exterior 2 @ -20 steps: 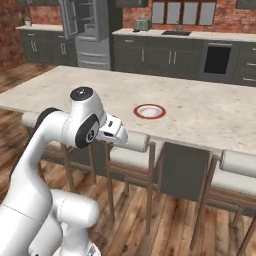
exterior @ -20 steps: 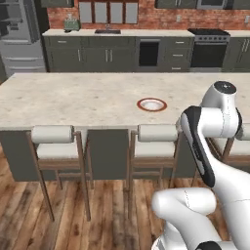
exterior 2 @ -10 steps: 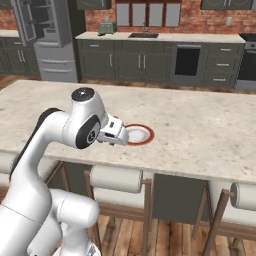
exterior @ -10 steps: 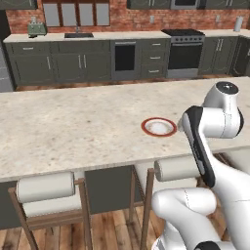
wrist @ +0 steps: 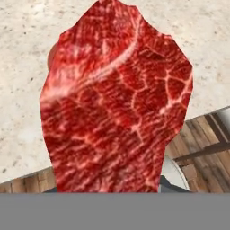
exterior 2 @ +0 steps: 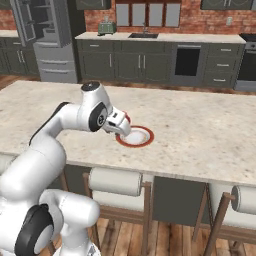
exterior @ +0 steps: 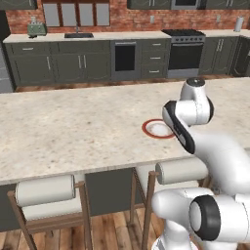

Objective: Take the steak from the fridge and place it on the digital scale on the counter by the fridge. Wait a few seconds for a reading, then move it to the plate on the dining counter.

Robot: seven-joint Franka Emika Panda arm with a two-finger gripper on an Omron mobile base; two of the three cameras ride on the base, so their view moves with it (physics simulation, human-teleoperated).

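Observation:
The steak (wrist: 117,103), red and marbled, stands up close in the hand view and covers the fingertips. My gripper (exterior 2: 125,129) is shut on it and hangs just above the dining counter (exterior 2: 200,135), at the left edge of the white, red-rimmed plate (exterior 2: 135,136). In the left base view the plate (exterior: 156,128) lies on the dining counter (exterior: 73,127), partly behind my forearm. The fridge (exterior 2: 47,40) stands at the far left with a door open.
White-cushioned stools (exterior: 46,193) (exterior 2: 115,181) are tucked under the island's near edge. Along the back wall run dark cabinets, an oven (exterior: 183,49) and a green toaster (exterior 2: 105,27) by the sink.
The whole picture has shifted as the base drove closer to the island and turned right. The plate has come closer and now lies right by the hand. The steak stays in the gripper.

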